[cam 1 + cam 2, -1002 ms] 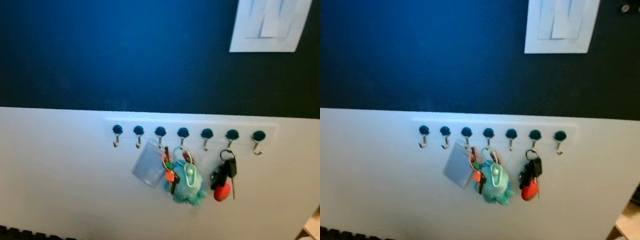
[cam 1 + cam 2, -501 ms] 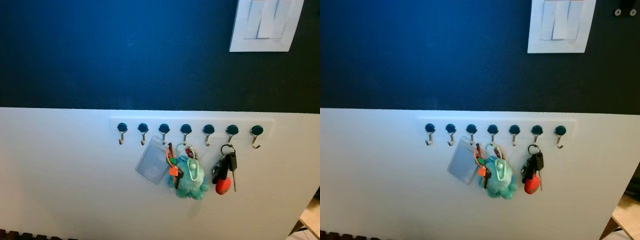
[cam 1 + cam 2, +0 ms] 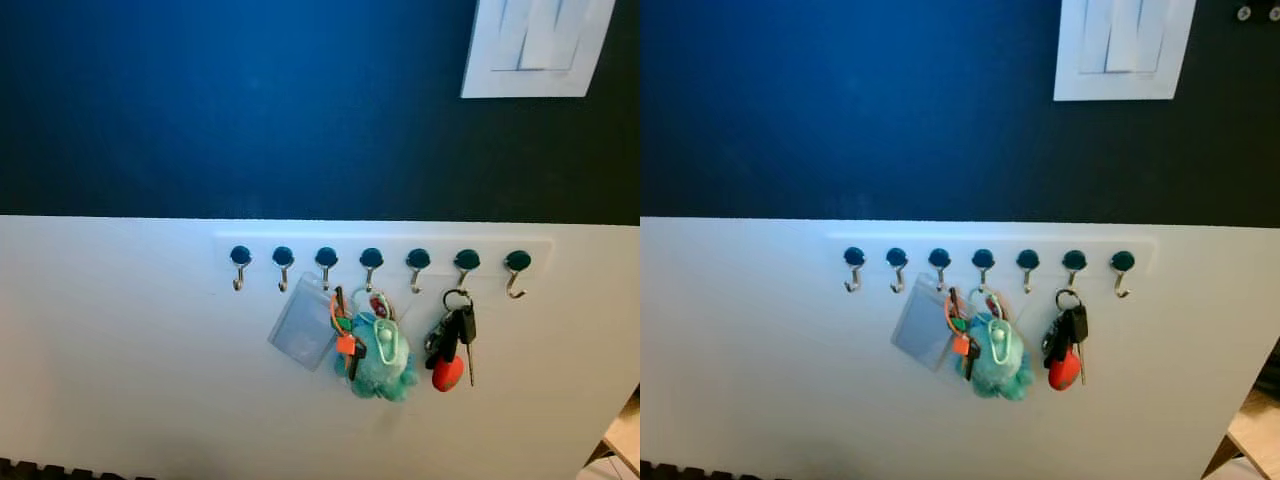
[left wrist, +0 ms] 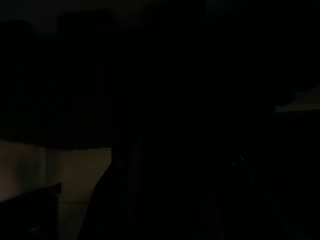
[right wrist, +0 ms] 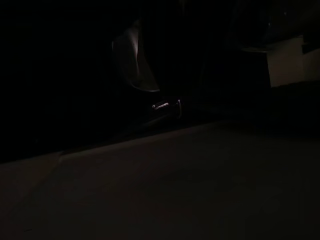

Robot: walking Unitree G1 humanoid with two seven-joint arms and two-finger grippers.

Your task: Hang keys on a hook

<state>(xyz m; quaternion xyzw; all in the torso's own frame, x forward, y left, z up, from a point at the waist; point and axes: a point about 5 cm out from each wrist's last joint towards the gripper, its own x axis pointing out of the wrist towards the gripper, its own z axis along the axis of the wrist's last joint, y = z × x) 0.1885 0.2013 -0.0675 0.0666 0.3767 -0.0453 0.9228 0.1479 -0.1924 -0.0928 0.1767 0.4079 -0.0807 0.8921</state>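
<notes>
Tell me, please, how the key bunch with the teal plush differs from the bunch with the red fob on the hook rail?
The teal plush bunch hangs from the fourth hook from the left, the red fob bunch from the sixth. The plush bunch is bulkier, with a fuzzy teal toy, an orange tag and a pale carabiner; the red fob bunch is slimmer, with black key heads and a small red fob. The plush bunch hangs beside a clear card holder; the red fob bunch hangs apart. Both hang from the hook rail.

White rectangular wall switch plate [image 3: 535, 50] cropped by the top edge; both wrist views nearly black.
</notes>
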